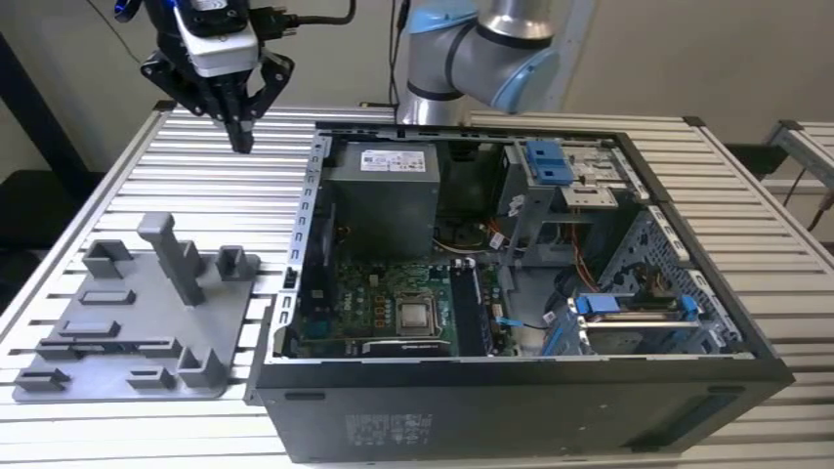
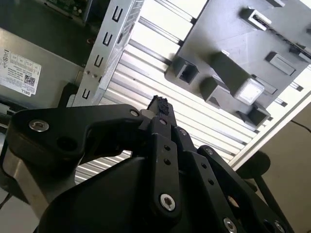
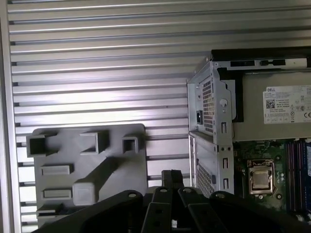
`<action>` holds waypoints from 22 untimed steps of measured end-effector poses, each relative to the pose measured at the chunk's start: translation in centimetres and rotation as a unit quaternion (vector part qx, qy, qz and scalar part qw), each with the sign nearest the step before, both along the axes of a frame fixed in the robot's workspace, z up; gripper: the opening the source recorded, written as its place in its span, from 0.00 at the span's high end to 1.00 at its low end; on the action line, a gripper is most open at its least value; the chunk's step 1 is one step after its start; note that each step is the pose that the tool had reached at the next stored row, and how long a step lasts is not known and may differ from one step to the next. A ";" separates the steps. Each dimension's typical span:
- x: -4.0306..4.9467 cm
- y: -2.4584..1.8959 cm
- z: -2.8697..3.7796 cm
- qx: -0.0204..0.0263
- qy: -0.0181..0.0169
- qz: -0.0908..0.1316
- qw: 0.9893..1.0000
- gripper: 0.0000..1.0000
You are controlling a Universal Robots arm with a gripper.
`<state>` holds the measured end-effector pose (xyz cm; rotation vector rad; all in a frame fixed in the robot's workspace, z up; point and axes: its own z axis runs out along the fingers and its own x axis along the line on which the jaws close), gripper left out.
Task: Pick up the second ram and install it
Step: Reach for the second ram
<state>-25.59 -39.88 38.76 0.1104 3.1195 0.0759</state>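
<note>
My gripper (image 1: pixel 241 143) hangs high over the slatted table at the exterior view's back left, its black fingers pressed together with nothing between them. In both wrist views the fingertips (image 2: pixel 160 103) (image 3: pixel 172 175) meet in a narrow point. Below and nearer the front lies the grey plastic tray (image 1: pixel 124 344) (image 2: pixel 218 34) (image 3: pixel 131 165) with upright posts. The second ram stands in the tray between two holders. The open PC case (image 1: pixel 311 205) (image 3: pixel 214 121) lies beside the tray, with dark memory slots (image 1: pixel 470 308) (image 3: pixel 291 170) next to the processor (image 1: pixel 417 315) (image 3: pixel 261 178).
A tall post (image 1: pixel 176 256) rises from the tray. Inside the case are the power supply (image 1: pixel 378 200) (image 3: pixel 277 107), blue drive brackets (image 1: pixel 550 161) and loose cables. The arm's base (image 1: pixel 476 49) stands behind the case. Bare slatted table (image 1: pixel 195 176) lies under the gripper.
</note>
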 end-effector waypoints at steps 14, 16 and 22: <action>-3.21 0.00 -0.07 0.000 0.004 0.000 1.000 0.89; -3.81 0.00 -0.11 0.000 0.005 0.000 1.000 0.89; -5.69 0.00 -0.25 0.000 0.005 0.000 1.000 0.89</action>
